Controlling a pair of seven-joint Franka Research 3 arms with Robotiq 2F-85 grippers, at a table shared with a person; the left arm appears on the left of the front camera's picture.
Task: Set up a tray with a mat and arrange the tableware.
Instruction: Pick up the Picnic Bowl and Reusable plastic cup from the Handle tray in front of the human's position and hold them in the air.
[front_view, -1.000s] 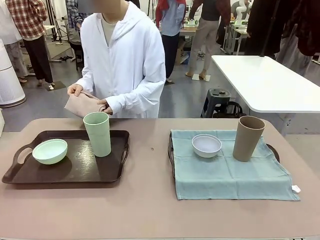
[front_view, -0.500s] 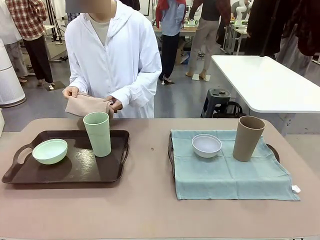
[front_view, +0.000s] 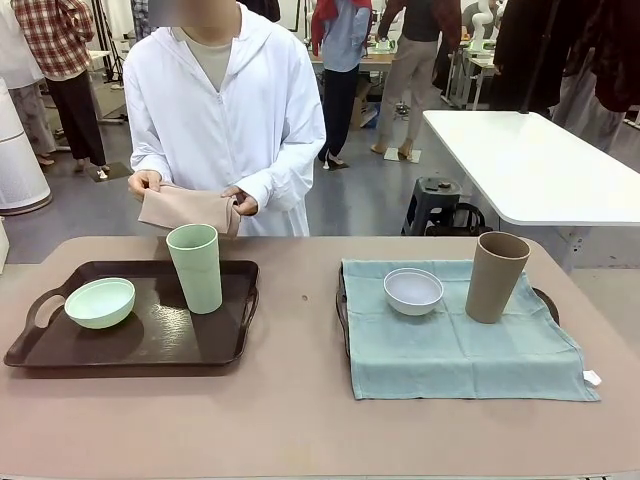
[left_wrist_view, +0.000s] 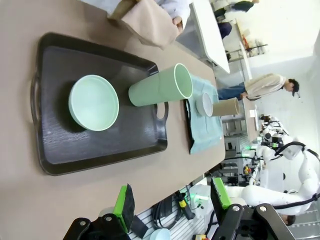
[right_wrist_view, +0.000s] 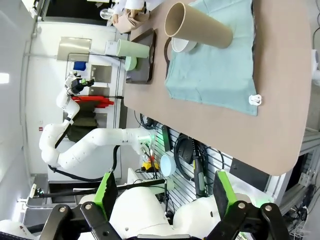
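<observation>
Holding a folded tan cloth (front_view: 190, 209), a person (front_view: 225, 110) stands just beyond the dark tray (front_view: 150, 345).
On that tray sit the pale green bowl (front_view: 100, 302) and the tall green cup (front_view: 195, 268). To its right on the worktop (front_view: 300, 420), well apart, the white bowl (front_view: 413, 291) and tall brown cup (front_view: 496, 277) rest on a teal mat (front_view: 460, 350). The left pincer (left_wrist_view: 172, 197) and right pincer (right_wrist_view: 165, 190) are both released, grasping nothing.

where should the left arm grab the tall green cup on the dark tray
Grip the green cup around its wall below the rim, coming level from the near side. It stands upright and widens slightly upward, so a side pinch should probably hold. The pale green bowl sits left of it on the tray, so that side is tighter.
</observation>
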